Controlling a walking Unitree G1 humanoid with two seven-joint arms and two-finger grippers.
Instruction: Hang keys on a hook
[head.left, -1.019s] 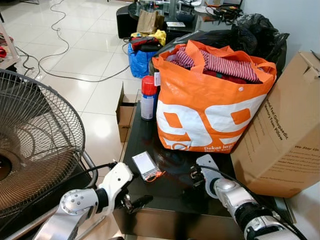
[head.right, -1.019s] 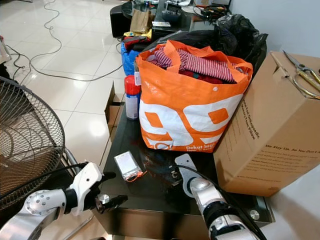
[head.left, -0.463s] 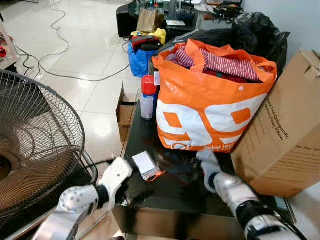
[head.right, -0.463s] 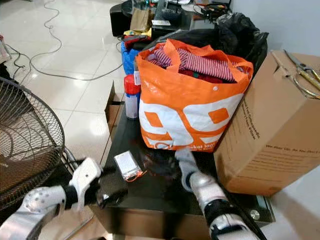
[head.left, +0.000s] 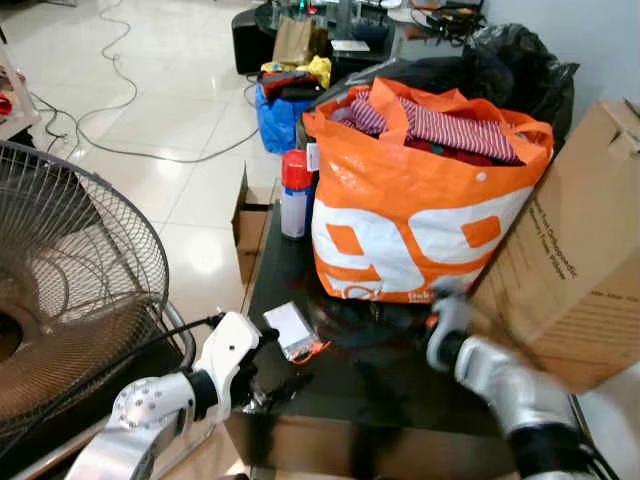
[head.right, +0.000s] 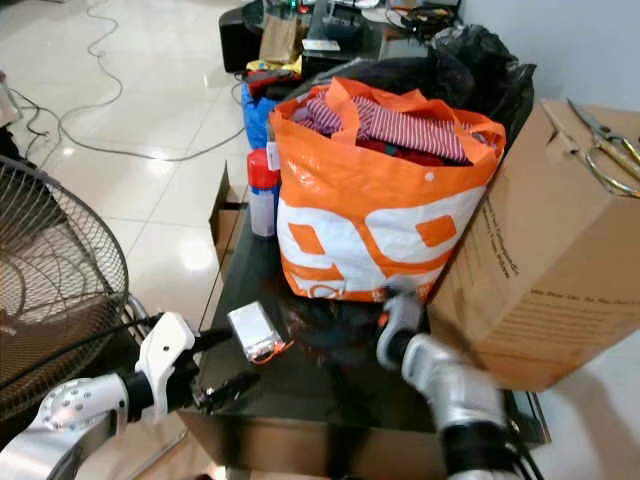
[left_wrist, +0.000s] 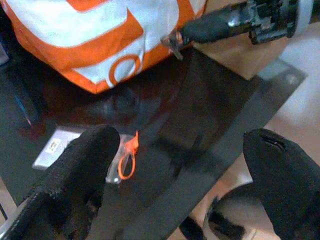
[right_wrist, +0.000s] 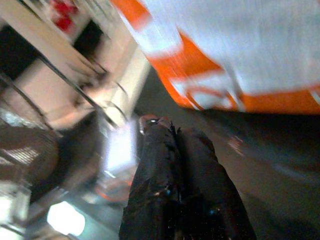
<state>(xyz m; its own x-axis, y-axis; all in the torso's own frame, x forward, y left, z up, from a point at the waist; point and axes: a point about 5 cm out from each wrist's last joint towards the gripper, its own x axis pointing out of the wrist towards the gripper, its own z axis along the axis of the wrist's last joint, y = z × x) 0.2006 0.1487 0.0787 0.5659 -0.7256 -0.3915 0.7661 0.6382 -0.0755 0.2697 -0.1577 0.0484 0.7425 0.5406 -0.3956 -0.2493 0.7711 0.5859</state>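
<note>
Pinching the keys between closed fingertips, the right gripper hovers over the black table near the orange bag. Left gripper gapes empty. Light, dangling metal; best held by the ring.

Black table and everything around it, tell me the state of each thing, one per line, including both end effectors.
Orange shopping bag: upright on the black table, open, stuffed with clothes.
Spray can: upright, red cap on.
Cardboard box: upright, beside the bag.
White card with orange loop: lying flat on the table.
Fan: blades look still.
Left end effector: open, above the card.
Right end effector: shut on a small metal item, near the bag's base.
</note>
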